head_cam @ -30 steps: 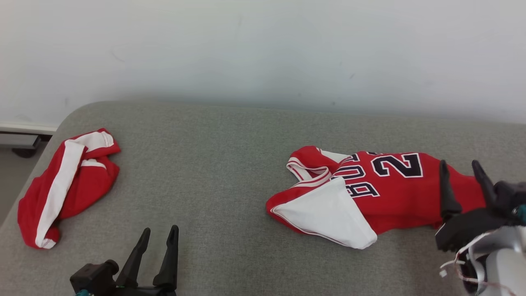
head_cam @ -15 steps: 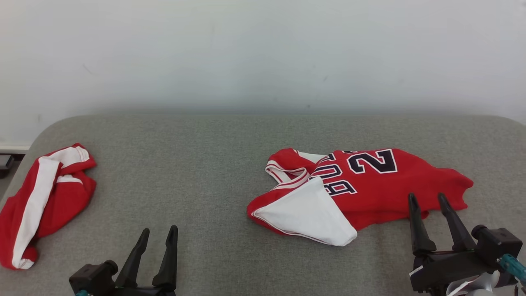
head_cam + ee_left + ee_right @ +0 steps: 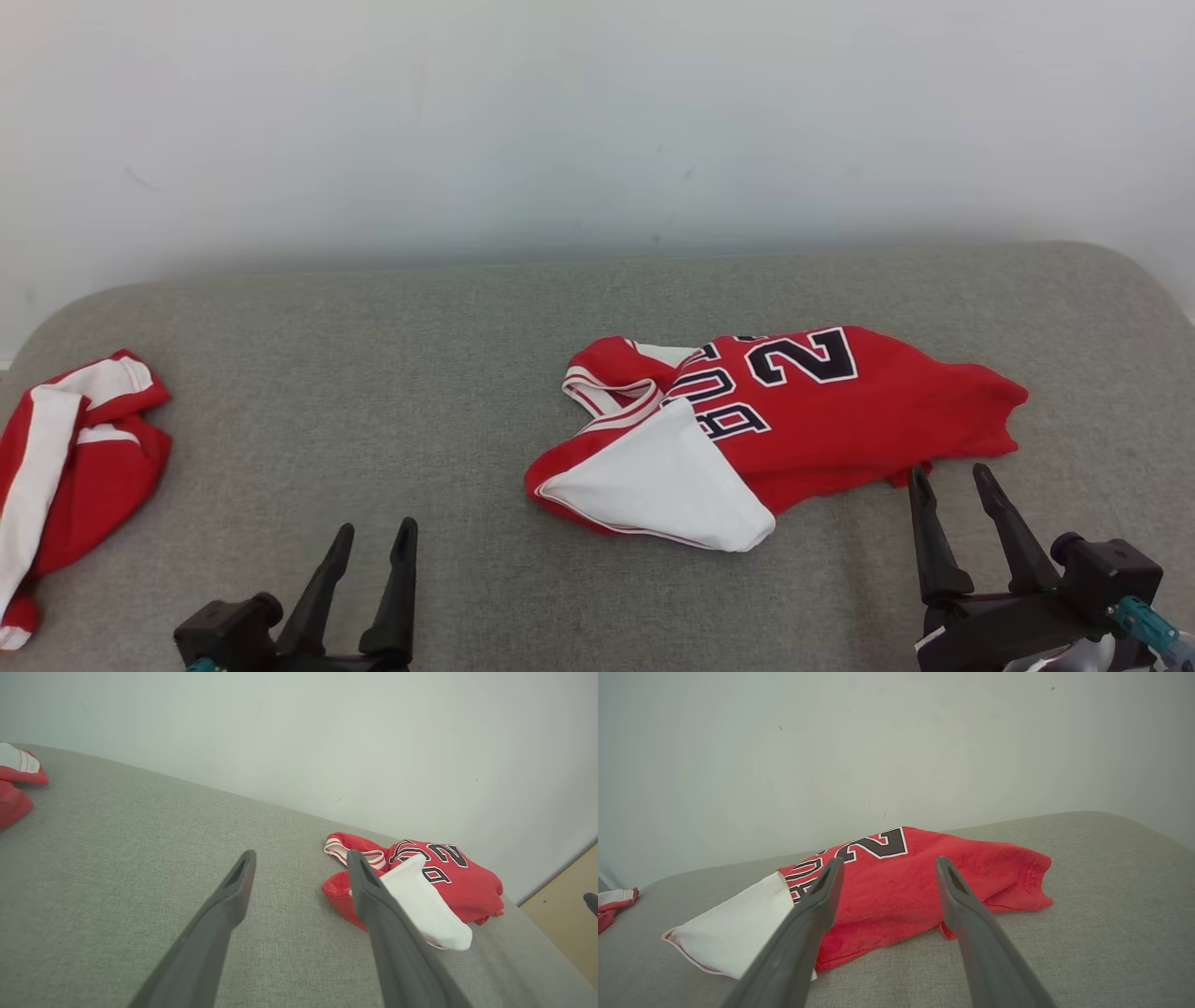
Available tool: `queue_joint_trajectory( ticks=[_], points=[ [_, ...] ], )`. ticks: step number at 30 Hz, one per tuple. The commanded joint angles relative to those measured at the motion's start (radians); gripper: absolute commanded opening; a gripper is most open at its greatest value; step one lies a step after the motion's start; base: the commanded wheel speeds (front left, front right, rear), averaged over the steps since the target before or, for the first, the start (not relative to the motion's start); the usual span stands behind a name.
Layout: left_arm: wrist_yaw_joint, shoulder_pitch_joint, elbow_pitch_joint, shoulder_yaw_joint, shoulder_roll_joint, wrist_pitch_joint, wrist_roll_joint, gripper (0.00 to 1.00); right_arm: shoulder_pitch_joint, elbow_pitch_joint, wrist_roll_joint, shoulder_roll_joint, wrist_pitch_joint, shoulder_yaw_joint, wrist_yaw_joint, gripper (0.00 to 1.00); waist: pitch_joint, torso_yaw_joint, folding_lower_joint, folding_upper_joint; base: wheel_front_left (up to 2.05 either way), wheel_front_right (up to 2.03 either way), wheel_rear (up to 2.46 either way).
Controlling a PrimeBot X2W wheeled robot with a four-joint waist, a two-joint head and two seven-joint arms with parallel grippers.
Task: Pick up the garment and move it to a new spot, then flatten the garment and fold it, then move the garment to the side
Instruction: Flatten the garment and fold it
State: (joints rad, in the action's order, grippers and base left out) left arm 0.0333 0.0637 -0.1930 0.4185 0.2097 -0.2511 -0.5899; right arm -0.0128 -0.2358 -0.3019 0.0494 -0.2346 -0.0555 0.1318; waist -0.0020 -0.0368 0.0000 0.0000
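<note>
The garment [image 3: 840,411] is a red jersey with dark numbers and a white flap turned over at its near left. It lies crumpled on the grey padded surface [image 3: 373,373], right of centre. My right gripper [image 3: 949,469] is open just in front of the jersey's right end, without touching it. In the right wrist view the open right gripper [image 3: 888,860] points at the jersey [image 3: 994,872] from a little above the surface. Well to the jersey's left, my left gripper [image 3: 376,525] is open and empty. In the left wrist view the left gripper [image 3: 301,854] has the jersey [image 3: 467,882] off to its right.
A second red and white garment [image 3: 84,448] lies bunched at the surface's far left edge. A pale wall [image 3: 597,121] runs behind the surface. In the left wrist view, tan floor [image 3: 560,914] shows past the surface's right edge.
The head camera has turned, shifting the whole picture left. My right gripper has drawn back from over the jersey's right end to a spot in front of it. The left gripper has moved a little to the right.
</note>
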Motion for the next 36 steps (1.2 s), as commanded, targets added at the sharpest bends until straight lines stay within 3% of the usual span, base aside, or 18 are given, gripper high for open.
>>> queue_joint_trajectory(
  ticks=[1,19,36],
  points=[
    [-0.007,0.012,-0.004,0.003,0.004,0.004,0.004,1.00,-0.013,-0.001,-0.004,0.002,-0.002,0.001,-0.002,1.00,0.003,-0.011,0.0000,0.0000,0.00,0.00,0.00],
    [-0.071,0.184,-0.177,0.127,-0.005,0.119,0.069,1.00,-0.034,-0.022,-0.041,0.002,-0.011,0.027,-0.002,1.00,0.032,-0.126,0.0000,0.0000,0.00,0.00,0.00],
    [0.000,0.288,-0.344,0.153,-0.009,0.158,0.125,1.00,-0.058,-0.035,-0.053,0.002,-0.023,0.047,-0.002,1.00,0.084,-0.201,0.0000,0.0000,0.00,0.00,0.00]
  ],
)
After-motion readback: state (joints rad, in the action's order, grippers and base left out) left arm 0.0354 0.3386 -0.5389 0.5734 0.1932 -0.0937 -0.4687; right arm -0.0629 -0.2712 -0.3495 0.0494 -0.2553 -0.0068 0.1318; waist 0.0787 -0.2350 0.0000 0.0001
